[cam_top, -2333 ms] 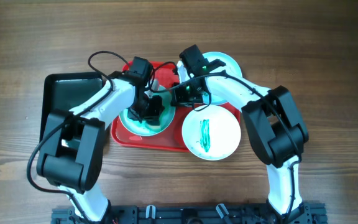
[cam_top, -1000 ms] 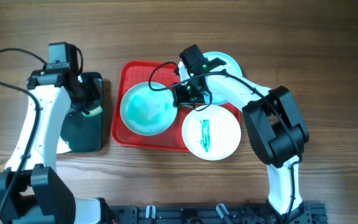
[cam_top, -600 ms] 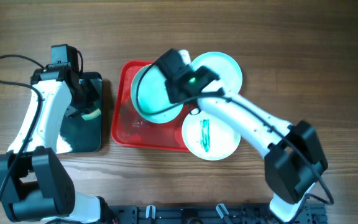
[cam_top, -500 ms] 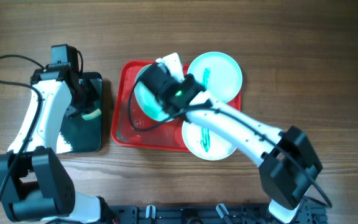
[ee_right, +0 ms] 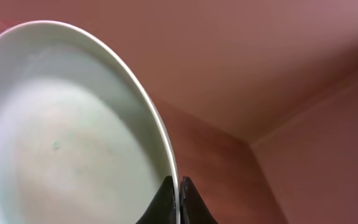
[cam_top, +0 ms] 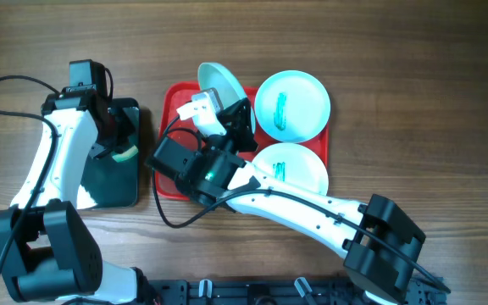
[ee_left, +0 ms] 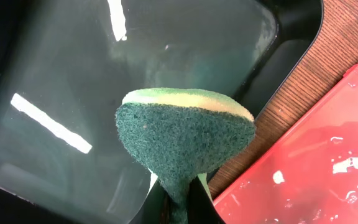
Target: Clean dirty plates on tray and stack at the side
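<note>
My right gripper (cam_top: 234,112) is shut on the rim of a wiped plate (cam_top: 219,82), holding it lifted and tilted on edge over the back of the red tray (cam_top: 169,117). In the right wrist view the fingertips (ee_right: 179,188) pinch the plate's rim (ee_right: 73,137), with a blurred brown surface behind. A second plate (cam_top: 291,104) with a teal smear lies at the tray's back right. A third plate (cam_top: 299,169) lies at the front right, partly hidden by my right arm. My left gripper (cam_top: 115,141) is shut on a green sponge (ee_left: 185,134) above the black tray (cam_top: 100,182).
The black tray (ee_left: 73,74) holds shallow water and sits left of the red tray (ee_left: 309,155), with a strip of wooden table (ee_left: 291,99) between them. My right arm crosses the red tray's front. A cable (cam_top: 7,80) loops at the far left.
My right gripper has lifted the wiped plate off the red tray and tipped it on edge toward the tray's back. The left arm stays over the black tray with the sponge.
</note>
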Motion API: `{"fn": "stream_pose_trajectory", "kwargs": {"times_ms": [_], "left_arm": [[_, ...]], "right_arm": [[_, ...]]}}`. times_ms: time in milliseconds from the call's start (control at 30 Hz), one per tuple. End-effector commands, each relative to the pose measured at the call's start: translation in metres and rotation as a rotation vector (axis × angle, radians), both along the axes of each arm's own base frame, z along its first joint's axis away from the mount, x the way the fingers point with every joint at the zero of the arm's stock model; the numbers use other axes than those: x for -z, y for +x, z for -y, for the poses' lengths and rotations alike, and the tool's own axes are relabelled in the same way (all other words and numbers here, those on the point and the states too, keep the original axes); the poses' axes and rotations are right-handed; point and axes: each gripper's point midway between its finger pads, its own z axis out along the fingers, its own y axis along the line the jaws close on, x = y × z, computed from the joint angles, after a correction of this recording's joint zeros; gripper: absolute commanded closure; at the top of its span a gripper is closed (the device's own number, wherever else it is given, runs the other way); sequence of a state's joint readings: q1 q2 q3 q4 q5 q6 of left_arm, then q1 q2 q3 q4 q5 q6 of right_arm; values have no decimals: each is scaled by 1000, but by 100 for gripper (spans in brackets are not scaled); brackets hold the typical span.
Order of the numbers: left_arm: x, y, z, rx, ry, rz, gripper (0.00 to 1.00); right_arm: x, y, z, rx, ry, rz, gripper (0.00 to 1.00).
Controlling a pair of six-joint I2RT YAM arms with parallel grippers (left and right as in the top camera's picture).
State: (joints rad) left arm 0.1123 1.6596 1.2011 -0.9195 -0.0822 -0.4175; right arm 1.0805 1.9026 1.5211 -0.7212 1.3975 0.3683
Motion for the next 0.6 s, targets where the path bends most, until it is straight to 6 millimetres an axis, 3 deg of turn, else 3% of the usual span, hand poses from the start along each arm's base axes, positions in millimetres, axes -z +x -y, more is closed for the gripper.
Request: {"fn": "stream_pose_trajectory", "kwargs": {"times_ms": [0, 33, 133, 233, 367, 467, 567], "left_arm": [[3, -2, -4, -25, 12, -7, 96], [3, -2, -4, -25, 12, -7, 96], [3, -2, -4, -25, 12, -7, 96], [3, -2, -4, -25, 12, -8, 96], [3, -2, -4, -25, 12, -7, 96], [3, -2, -4, -25, 12, -7, 96], [3, -2, -4, -25, 12, -7, 96]], "right_arm": [[-22, -2, 5, 32, 0, 79, 96], [-16, -2, 1, 14, 15, 49, 96], [50, 1, -31, -178, 189, -322, 96], [97, -3, -51, -291, 435, -647, 96], [134, 8, -43, -283, 670, -892, 96], [163, 12, -36, -251, 709, -984, 96], [189, 4, -38, -244, 709, -1075, 95]]}}
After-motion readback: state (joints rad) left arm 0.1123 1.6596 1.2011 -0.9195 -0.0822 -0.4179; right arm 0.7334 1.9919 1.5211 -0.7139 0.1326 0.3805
